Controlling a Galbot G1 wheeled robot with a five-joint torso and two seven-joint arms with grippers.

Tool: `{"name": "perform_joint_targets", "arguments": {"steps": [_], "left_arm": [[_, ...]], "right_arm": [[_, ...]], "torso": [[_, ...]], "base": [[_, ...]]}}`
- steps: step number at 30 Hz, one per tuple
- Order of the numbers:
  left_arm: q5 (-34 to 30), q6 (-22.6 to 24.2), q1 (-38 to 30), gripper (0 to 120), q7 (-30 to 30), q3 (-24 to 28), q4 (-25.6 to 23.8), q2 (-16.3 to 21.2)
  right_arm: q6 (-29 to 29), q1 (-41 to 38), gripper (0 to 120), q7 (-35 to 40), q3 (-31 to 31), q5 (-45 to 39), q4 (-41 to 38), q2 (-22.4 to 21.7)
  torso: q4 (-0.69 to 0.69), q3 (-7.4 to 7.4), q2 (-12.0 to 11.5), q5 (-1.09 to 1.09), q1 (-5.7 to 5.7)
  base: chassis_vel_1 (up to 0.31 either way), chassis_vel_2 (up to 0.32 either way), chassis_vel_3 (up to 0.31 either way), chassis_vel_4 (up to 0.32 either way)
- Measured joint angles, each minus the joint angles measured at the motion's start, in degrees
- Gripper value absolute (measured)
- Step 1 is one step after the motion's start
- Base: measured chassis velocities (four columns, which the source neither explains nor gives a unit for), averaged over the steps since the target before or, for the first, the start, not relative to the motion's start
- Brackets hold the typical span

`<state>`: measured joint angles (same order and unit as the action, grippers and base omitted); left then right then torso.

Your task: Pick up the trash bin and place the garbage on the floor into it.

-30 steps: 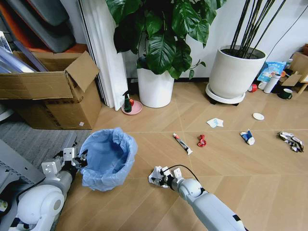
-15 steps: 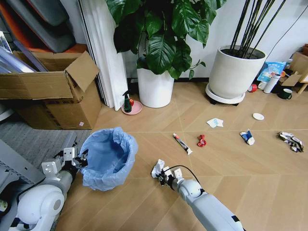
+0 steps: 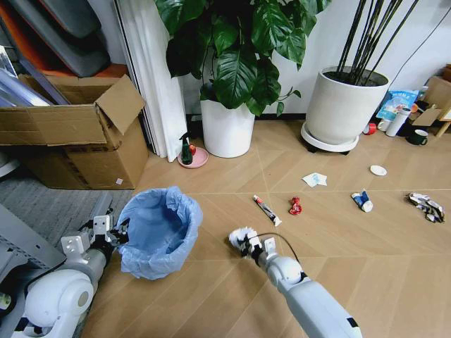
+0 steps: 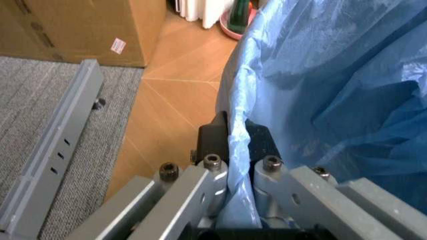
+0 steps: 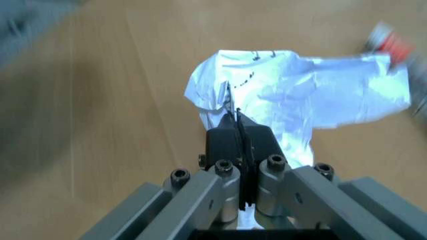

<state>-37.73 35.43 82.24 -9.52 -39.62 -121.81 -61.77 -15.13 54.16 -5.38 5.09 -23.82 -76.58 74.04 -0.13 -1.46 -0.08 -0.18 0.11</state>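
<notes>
I read the left gripper [image 3: 121, 233] as clamped on the rim of the trash bin [image 3: 158, 229]: in the left wrist view its fingers [image 4: 213, 135] pinch the folded light-blue bag [image 4: 320, 90] with no gap between them. The bin sits at my left on the floor [image 3: 232, 296], just beside the grey carpet strip [image 4: 47, 130].

The right gripper [image 3: 246, 243] is closed on a crumpled white tissue [image 3: 240, 237]. In the right wrist view the jaws meet on the paper [image 5: 293, 105], which spreads past the fingertips. A few small dark marks show on the tissue; I cannot read them. The tissue is to the right of the bin, near it but apart.

Remaining garbage lies farther right on the floor: a thin tube [image 3: 267, 210], a red crushed wrapper [image 3: 295, 205], a white tissue [image 3: 315, 179], a white round disc [image 3: 378, 170] and two crumpled printed wrappers [image 3: 362, 201] [image 3: 425, 206]. Their print is too small to read.

A small white label [image 4: 118, 45] is on the cardboard box [image 3: 77, 134]; its text is illegible.
</notes>
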Motion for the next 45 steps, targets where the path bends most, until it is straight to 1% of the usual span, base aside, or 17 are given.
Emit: {"name": "perform_joint_targets", "arguments": {"steps": [2, 5, 7, 8, 12, 16, 17, 18, 19, 21, 23, 25, 26, 29, 35, 44, 45], "left_arm": [[-0.91, 0.39, -0.58, 0, 0.16, 0.37, 0.79, 0.69], [-1.28, 0.58, -0.91, 0, 0.2, 0.66, 1.19, 1.05], [-1.75, 0.95, -1.78, 0, 1.09, 1.7, 2.51, 2.36], [-1.75, 0.95, -1.78, 0, 1.09, 1.7, 2.51, 2.36], [-2.93, 1.8, -4.19, 0, 2.86, 3.57, 5.06, 5.07], [-5.03, 2.83, -6.44, 0, 3.46, 4.8, 6.57, 6.51], [-5.51, 3.17, -7.07, 0, 3.54, 5.16, 7.06, 6.93], [-5.51, 3.17, -7.07, 0, 3.54, 5.16, 7.06, 6.93], [-5.76, 3.41, -7.48, 0, 3.69, 5.42, 7.43, 7.21], [-6.34, 4.33, -7.96, 0, 4.51, 5.74, 8.32, 7.98], [-6.37, 4.47, -7.97, 0, 4.68, 5.76, 8.42, 8.07], [-6.37, 4.87, -8.07, 0, 5.25, 5.88, 8.72, 8.46], [-6.37, 4.87, -8.07, 0, 5.25, 5.88, 8.72, 8.46], [-6.48, 5.21, -8.77, 0, 5.48, 6.56, 8.89, 8.83], [-6.71, 5.32, -9.45, 0, 5.58, 6.83, 9.37, 9.1], [-6.81, 5.31, -9.85, 0, 5.69, 6.6, 9.78, 8.93], [-6.88, 5.29, -10.03, 0, 5.69, 6.57, 9.79, 8.93]], "right_arm": [[-0.13, -0.1, 0, 0.62, 1.15, -1.95, -4.96, -1.46], [-0.29, -0.25, 0, 1.01, 1.44, -2.78, -6.96, -2.02], [-1.32, -1.3, 0, 1.97, 2.0, -5.18, -13.56, -3.74], [-1.32, -1.3, 0, 1.97, 2.0, -5.18, -13.56, -3.74], [-3.82, -6.49, 0, 3.99, 0.57, -11.71, -25.09, -8.76], [-5.03, -12.5, 0, 4.34, -2.3, -17.24, -30.2, -12.08], [-5.33, -13.97, 0, 4.51, -3.48, -19.1, -31.12, -12.62], [-5.33, -13.97, 0, 4.51, -3.48, -19.1, -31.12, -12.62], [-5.6, -15.55, 0, 4.63, -4.92, -20.95, -32.04, -12.92], [-5.92, -19.62, 0, 4.91, -9.77, -25.52, -34.18, -13.25], [-5.94, -20.3, 0, 4.95, -11.08, -26.21, -34.42, -13.16], [-5.98, -23.07, 0, 5.18, -16.05, -28.51, -35.2, -12.1], [-5.98, -23.07, 0, 5.18, -16.05, -28.51, -35.2, -12.1], [-6.26, -25.49, 0, 6.48, -22.09, -30.89, -35.88, -9.89], [-6.58, -24.43, 0, 7.36, -27.36, -30.98, -36.7, -9.62], [-7.83, -22.06, 0, 7.53, -30.0, -28.97, -36.37, -9.67], [-7.98, -21.81, 6, 7.49, -30.43, -28.32, -35.9, -9.87]], "torso": [[0.0, 0.0, 0.0, 0.01, 0.0], [0.0, 0.0, 0.0, 0.01, 0.0], [-0.01, 0.0, 0.0, 0.01, 0.0], [-0.01, 0.0, 0.0, 0.01, 0.0], [0.0, 0.0, 0.0, -0.01, 0.0], [0.01, 0.0, 0.01, -0.03, 0.0], [-0.03, 0.0, 0.01, -0.01, 0.0], [-0.03, 0.0, 0.01, -0.01, 0.0], [-0.01, -0.01, 0.0, 0.02, 0.0], [0.0, 0.0, 0.01, -0.03, 0.0], [0.01, -0.01, 0.0, -0.01, 0.0], [0.01, 0.0, 0.01, -0.01, 0.0], [0.01, 0.0, 0.01, -0.01, 0.0], [0.02, 0.0, 0.01, -0.01, 0.0], [0.0, 0.0, 0.01, -0.01, 0.0], [0.0, 0.0, 0.01, -0.01, 0.0], [0.0, 0.0, 0.0, 0.0, 0.0]], "base": [[0.0, 0.0, 0.0, 0.0], [0.0, 0.0, 0.0, 0.0], [0.0, 0.0, 0.0, 0.0], [0.0, 0.0, 0.0, 0.0], [0.0, 0.0, 0.0, 0.0], [0.0, 0.0, 0.0, 0.0], [0.0, 0.0, 0.0, 0.0], [0.0, 0.0, 0.0, 0.0], [0.0, 0.0, 0.0, 0.0], [0.0, 0.0, 0.0, 0.0], [0.0, 0.0, 0.0, 0.0], [0.0, 0.0, 0.0, 0.0], [0.0, 0.0, 0.0, 0.0], [0.0, 0.0, 0.0, 0.0], [0.0, 0.0, 0.0, 0.0], [0.0, 0.0, 0.0, 0.0], [0.0, 0.0, 0.0, 0.0]]}}
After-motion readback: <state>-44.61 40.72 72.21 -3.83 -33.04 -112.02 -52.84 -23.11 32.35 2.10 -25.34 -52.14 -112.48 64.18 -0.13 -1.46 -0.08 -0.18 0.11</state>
